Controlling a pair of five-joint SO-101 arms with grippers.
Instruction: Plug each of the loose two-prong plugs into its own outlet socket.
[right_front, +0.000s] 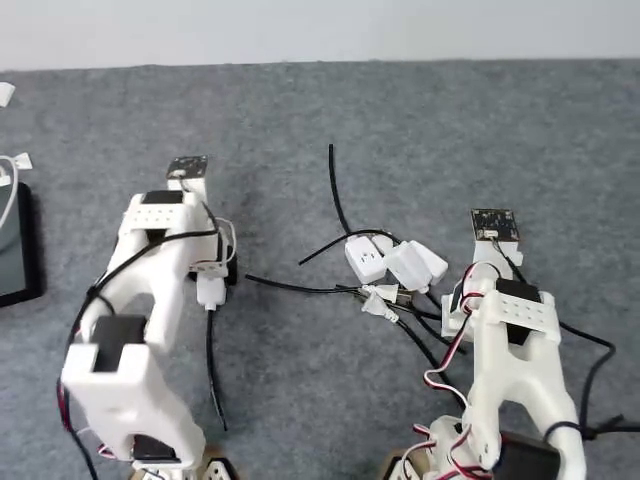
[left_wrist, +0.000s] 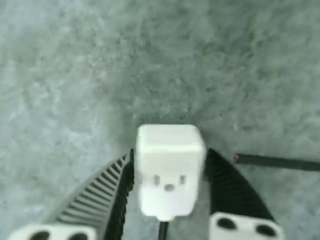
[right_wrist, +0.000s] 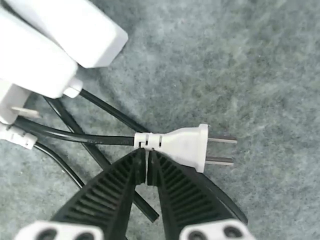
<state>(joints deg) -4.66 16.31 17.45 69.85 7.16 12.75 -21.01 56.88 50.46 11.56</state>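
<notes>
- A grey carpeted table (right_front: 480, 130) carries two white robot arms, with a pile of white sockets (right_front: 390, 262) and tangled black cords lying between them.
- The left arm (right_front: 140, 300) stands well apart from the pile; the right arm (right_front: 515, 370) stands just beside it, on the opposite side.
- The left gripper (left_wrist: 169, 154) has its two ribbed fingers spread about as wide as one outlet socket (left_wrist: 170, 170). They are opening at its two sides, and the slotted face is turned toward the wrist camera. This socket is well away from the pile.
- The right gripper (right_wrist: 146, 156) has its fingers drawn almost together, leaving only a sliver of gap. Their tips sit at the ribbed neck of a loose plug (right_wrist: 185, 146). They do not pinch that neck but only hover over it.
- That plug lies flat just beside the pile. Its long axis runs in line with its cord, and its two prongs (right_wrist: 222, 141) point away from the pile.
- A second plug (right_front: 380, 300) lies against the pile's near edge.
- Judgement: the right arm is much the nearer to the loose plug, and the prongs must be turned toward a socket face before they can go in.
</notes>
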